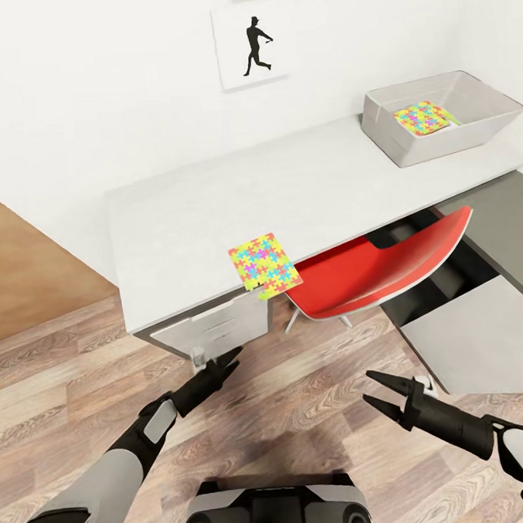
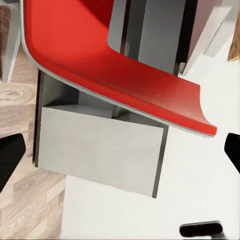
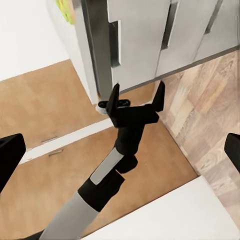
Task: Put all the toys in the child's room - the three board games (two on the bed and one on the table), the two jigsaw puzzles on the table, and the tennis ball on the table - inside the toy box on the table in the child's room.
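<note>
Hanging low in the frame over the wood floor, the left gripper [image 1: 225,362] and the right gripper [image 1: 380,390] both have their fingers spread and hold nothing. One jigsaw puzzle [image 1: 265,265] lies at the centre of the frame on the near edge of the table [image 1: 181,220], a corner jutting past the edge just beside the red chair [image 1: 378,270]. The other jigsaw puzzle [image 1: 421,118] already rests inside the toy box [image 1: 393,141] at the upper right. The puzzle on the table looks thin, stiff and light, probably hard to pinch flat against the table, so the overhanging corner seems the best place for fingers to close above and below. A loose grip might let the smooth board slip or tilt.
</note>
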You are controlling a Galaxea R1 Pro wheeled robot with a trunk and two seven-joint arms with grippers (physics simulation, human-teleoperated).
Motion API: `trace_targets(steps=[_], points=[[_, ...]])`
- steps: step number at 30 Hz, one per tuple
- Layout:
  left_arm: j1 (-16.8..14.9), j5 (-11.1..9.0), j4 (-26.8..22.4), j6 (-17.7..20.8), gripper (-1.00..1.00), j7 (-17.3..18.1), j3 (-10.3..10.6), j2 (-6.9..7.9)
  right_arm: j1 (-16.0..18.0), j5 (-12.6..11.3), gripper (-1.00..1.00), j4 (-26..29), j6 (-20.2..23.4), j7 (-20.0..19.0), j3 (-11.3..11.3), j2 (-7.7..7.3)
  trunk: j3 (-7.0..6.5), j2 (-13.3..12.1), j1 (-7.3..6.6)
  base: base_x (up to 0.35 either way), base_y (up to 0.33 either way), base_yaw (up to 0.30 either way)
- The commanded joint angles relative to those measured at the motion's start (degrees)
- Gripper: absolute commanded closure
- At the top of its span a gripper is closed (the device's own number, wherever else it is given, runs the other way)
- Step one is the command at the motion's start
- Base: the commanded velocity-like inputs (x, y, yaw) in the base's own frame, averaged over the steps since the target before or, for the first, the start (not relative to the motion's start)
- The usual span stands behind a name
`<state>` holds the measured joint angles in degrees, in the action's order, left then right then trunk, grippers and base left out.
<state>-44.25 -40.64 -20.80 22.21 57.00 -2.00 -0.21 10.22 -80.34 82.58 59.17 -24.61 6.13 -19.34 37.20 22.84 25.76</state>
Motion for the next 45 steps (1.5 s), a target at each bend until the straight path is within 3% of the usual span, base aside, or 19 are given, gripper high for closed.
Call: trace_targets(steps=[1, 6, 12, 45], points=[[0.0, 0.2, 0.0, 0.9, -1.0, 0.5, -0.2, -0.02, 0.0, 0.5, -1.0, -0.3, 0.2, -0.5, 0.2, 0.0, 0.06, 0.1, 0.03, 0.0, 0.0, 0.0], [0.0, 1.7, 0.0, 1.3, -1.0, 2.1, 0.0, -0.01, 0.0, 0.6, -1.0, -2.0, 0.3, -0.8, 1.2, -0.08, 0.06, 0.1, 0.03, 0.001, -0.005, 0.0], [0.0, 1.8, 0.1, 1.4, -1.0, 4.0, 0.1, -0.02, 0.0, 0.7, -1.0, -3.9, 0.3, -1.0, 1.8, -0.19, 0.06, 0.1, 0.03, 0.041, -0.076, 0.0], [0.0, 1.9, 0.0, 1.3, -1.0, 4.2, 0.2, 0.04, 0.0, 0.7, -1.0, -7.2, 0.4, -1.1, 3.6, -0.45, 0.06, 0.1, 0.03, 0.029, -0.013, 0.0]])
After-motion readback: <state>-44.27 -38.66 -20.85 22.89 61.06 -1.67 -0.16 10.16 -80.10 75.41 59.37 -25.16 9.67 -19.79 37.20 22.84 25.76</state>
